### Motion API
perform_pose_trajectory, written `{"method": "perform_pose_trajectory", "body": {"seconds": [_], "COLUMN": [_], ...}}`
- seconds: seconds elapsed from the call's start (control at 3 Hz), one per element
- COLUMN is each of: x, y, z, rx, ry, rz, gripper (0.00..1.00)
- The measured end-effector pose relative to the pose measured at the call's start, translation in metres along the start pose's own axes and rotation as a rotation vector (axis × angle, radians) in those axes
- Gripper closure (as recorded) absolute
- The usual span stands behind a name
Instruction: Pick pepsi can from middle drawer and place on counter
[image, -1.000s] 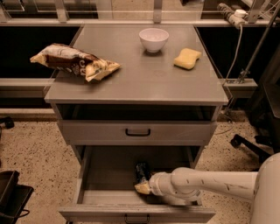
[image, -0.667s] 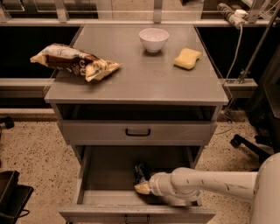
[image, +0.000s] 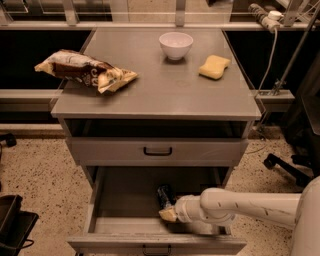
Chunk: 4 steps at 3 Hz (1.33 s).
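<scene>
The grey drawer cabinet fills most of what I can see from here, and its counter (image: 165, 90) is a broad matte top. Below it the middle drawer (image: 125, 197) is pulled well out toward me, wide and shallow, with its dark bar handle at the very bottom of my view. The robot's white arm (image: 250, 207) comes in from the right side and reaches across the drawer's right half, lying low over its floor. Above that, the upper drawer front (image: 110, 150) is closed under the counter's near edge. On the counter a brown-and-yellow snack bag (image: 85, 71) lies on its side at the left edge, one end hanging out over that edge. A white bowl (image: 176, 45) stands upright near the middle of the far edge, and a yellow sponge (image: 214, 67) lies just beside it toward the right edge, not touching it. The pepsi can (image: 164, 194) is down inside the middle drawer, about midway across it, a small dark shape with a paler end; I cannot make out whether it stands or lies. The gripper (image: 168, 214), tan at its tip, is in the drawer right against the can's near side, and I cannot tell whether it has hold of the can or is merely touching it.
</scene>
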<state>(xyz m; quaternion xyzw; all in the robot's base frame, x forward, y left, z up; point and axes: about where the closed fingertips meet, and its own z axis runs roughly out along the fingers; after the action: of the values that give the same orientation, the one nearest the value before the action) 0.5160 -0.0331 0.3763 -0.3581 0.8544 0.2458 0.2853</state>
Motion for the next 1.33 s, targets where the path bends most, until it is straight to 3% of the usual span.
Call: {"method": "perform_pose_trajectory", "body": {"seconds": [0.33,0.67,1.0,1.33], "x": [-0.002,0.004,0.028,0.034], "y": [-0.039,-0.069,-0.088,-0.072], "z": [-0.056,-0.111,-0.131,-0.135], "rx": [0.019,0.006,-0.072,-0.147], "ry": [0.029,0.064,0.105,0.12], "rz": [-0.108,-0.195,-0.226,-0.224], "gripper": [1.0,1.0,1.0,1.0]}}
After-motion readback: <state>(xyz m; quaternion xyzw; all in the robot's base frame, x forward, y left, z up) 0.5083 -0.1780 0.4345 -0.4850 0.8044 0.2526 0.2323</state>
